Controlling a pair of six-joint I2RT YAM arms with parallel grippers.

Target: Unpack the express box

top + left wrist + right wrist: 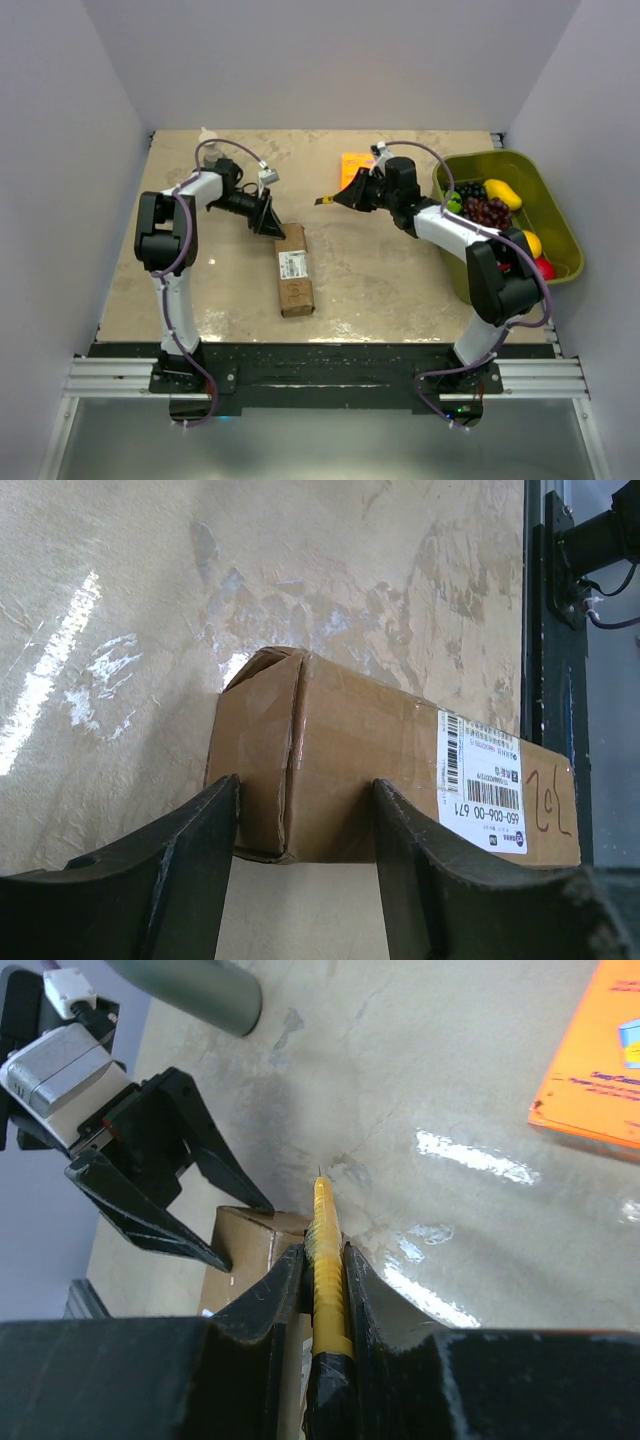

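The express box [294,270] is a long brown carton with a white label, lying flat on the table between the arms. My left gripper [272,222] is closed on its far end. In the left wrist view its fingertips [306,785] stand either side of the box's [400,770] end corner, pressed against it. My right gripper [345,197] is shut on a yellow utility knife [325,1220]. The knife's tip [326,200] points left toward the box's far end [250,1250], still in the air to its right. The left gripper [249,1237] shows at that end.
A flat orange box [355,165] lies at the back of the table behind my right gripper. A green bin [500,156] with grapes, a yellow fruit and other fruit stands at the right edge. Grey walls close in the sides and back.
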